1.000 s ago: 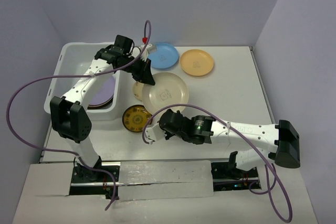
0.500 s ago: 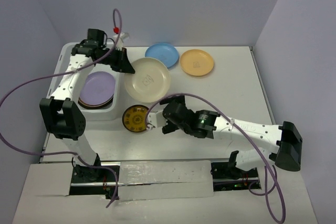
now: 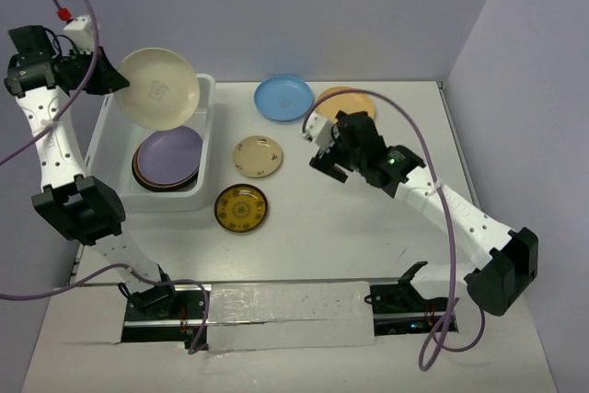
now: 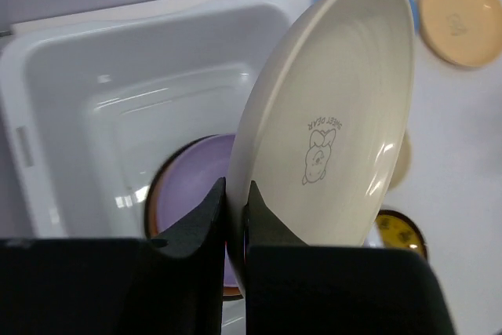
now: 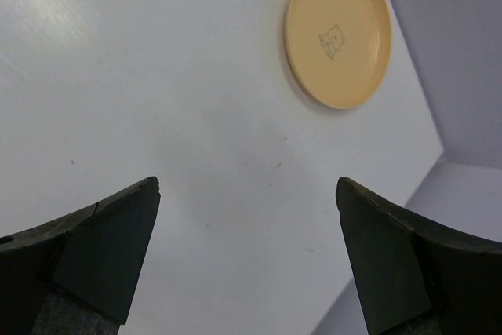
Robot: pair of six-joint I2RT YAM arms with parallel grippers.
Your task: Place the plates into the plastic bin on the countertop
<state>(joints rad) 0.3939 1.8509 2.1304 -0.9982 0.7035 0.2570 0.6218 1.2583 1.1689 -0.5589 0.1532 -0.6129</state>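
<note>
"One plate is travelling?"
"Yes: the left gripper point(image 4: 235, 194), pinching the large cream plate point(image 4: 329, 115) by its rim, is holding it tilted above the plastic bin point(image 3: 210, 149), away from the right gripper that was also holding it a second ago. The right gripper point(image 5: 245, 194), newly spread wide and empty, is hovering near the orange plate point(image 5: 339, 33)."
"Remaining?"
"Four are lying loose: orange plate, blue plate point(image 3: 283, 98), small cream plate point(image 3: 258, 156), dark gold plate point(image 3: 241, 208). One lavender plate point(image 3: 170, 152) is sitting binned."

7 round plates: large cream point(image 3: 158, 87), small cream point(image 3: 258, 156), blue point(image 3: 283, 97), orange point(image 3: 342, 97), lavender point(image 3: 170, 152), dark gold-patterned point(image 3: 241, 208), brown-rimmed point(image 3: 150, 182). 1 white rectangular plastic bin point(image 3: 166, 200).
</note>
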